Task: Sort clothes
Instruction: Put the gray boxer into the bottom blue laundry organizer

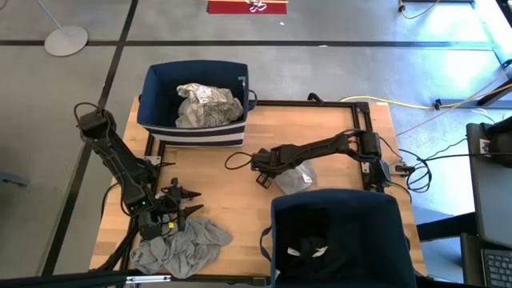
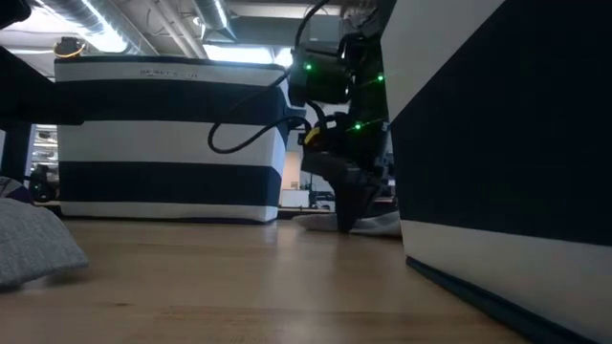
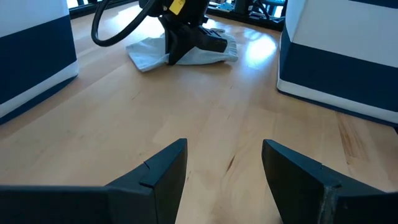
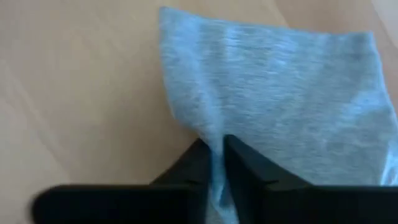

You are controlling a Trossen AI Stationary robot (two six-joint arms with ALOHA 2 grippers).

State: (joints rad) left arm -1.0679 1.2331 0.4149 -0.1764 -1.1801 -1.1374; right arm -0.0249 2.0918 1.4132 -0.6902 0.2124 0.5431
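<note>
Right gripper (image 4: 216, 163) is pinched on a fold of the light cloth (image 4: 280, 93) mid-table — soft, floppy, probably light, so bunched edges grip best. Left gripper (image 3: 224, 168) hangs open.

A wooden table (image 1: 232, 200) is occupied by a striped bin (image 1: 192, 100) at upper left, a dark bin (image 1: 340, 236) at lower right, a grey garment (image 1: 180, 248) at lower left, and a pale garment (image 1: 294, 178) at centre.

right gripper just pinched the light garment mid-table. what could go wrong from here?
1. Right gripper holds only a thin fold of the light grey garment; it may slip out on the lift.
2. The near bin stands right beside the garment; trailing cloth could catch on its rim.
</note>
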